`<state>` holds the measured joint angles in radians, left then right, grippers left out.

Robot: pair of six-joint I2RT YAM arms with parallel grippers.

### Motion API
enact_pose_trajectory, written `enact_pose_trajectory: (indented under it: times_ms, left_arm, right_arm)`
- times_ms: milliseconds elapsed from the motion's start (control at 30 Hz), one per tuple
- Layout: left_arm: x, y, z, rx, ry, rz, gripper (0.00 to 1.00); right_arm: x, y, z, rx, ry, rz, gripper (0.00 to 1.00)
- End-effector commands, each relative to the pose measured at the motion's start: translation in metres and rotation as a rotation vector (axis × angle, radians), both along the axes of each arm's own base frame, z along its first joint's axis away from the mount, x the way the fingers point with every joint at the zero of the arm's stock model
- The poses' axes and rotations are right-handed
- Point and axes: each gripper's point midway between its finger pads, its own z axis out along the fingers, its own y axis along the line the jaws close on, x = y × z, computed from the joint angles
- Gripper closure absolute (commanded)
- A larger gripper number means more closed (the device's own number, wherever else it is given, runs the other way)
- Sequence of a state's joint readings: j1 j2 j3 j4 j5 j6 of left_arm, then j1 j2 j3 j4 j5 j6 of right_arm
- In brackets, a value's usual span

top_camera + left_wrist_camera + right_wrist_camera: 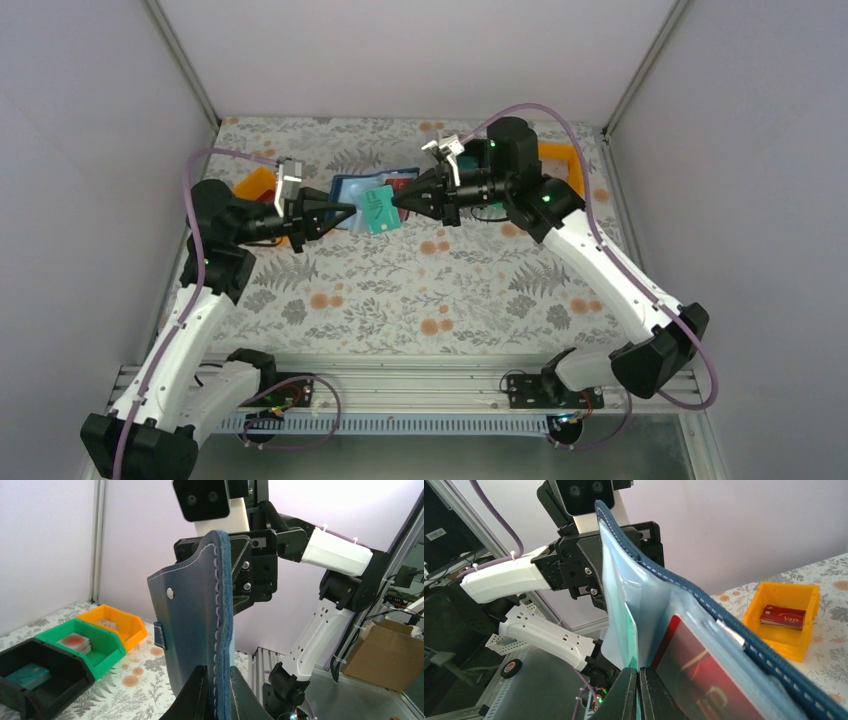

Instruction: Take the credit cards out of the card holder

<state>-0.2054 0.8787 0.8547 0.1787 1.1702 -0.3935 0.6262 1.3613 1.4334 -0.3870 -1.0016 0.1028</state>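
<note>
The navy card holder [350, 190] hangs open above the back of the table, held between both arms. My left gripper [345, 210] is shut on the holder's stitched edge [220, 630], which stands upright between the fingers [197, 695]. My right gripper [397, 201] is shut on a teal credit card [378, 211] that sticks partly out of a light blue slot [624, 605]; the card's thin edge [632, 635] runs down between the closed jaws [638, 685]. A red credit card [704, 675] sits in the clear pocket beside it. The holder's dark closure tab [159, 635] shows on its outer side.
Orange bin [116, 624], green bin [87, 647] and black bin [35, 677] stand in a row at the back right; the black one holds a teal card [27, 673]. Another orange bin [786, 622] at the back left holds a red card [782, 616]. White walls enclose the table.
</note>
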Motion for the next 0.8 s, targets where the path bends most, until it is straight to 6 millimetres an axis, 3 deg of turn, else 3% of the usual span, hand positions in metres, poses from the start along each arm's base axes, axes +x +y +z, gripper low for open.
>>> enact_pose_trajectory:
  times_ms: [0,333,500,600,700,767]
  left_arm:
    - [-0.004,0.001,0.01,-0.029,-0.047,-0.003,0.98]
    - [0.0,0.002,0.009,-0.049,-0.018,0.013,0.98]
    - [0.005,0.003,0.004,-0.04,-0.006,0.039,0.98]
    - [0.029,0.009,-0.013,-0.006,0.072,0.173,0.98]
    - [0.062,0.027,-0.05,0.031,0.236,0.371,0.98]
    - [0.071,0.033,-0.077,0.031,0.35,0.423,0.98]
  right_arm:
    - [-0.009,0.01,0.002,0.003,0.005,0.062,0.94]
    - [-0.015,0.019,0.001,0.02,0.014,0.101,0.84]
    - [-0.011,0.02,-0.004,0.0,0.002,0.059,0.95]
    - [0.007,0.016,-0.013,-0.051,0.001,-0.053,0.89]
    - [0.03,0.002,-0.02,-0.114,0.026,-0.203,0.81]
    - [0.041,-0.009,-0.023,-0.143,0.033,-0.285,0.77]
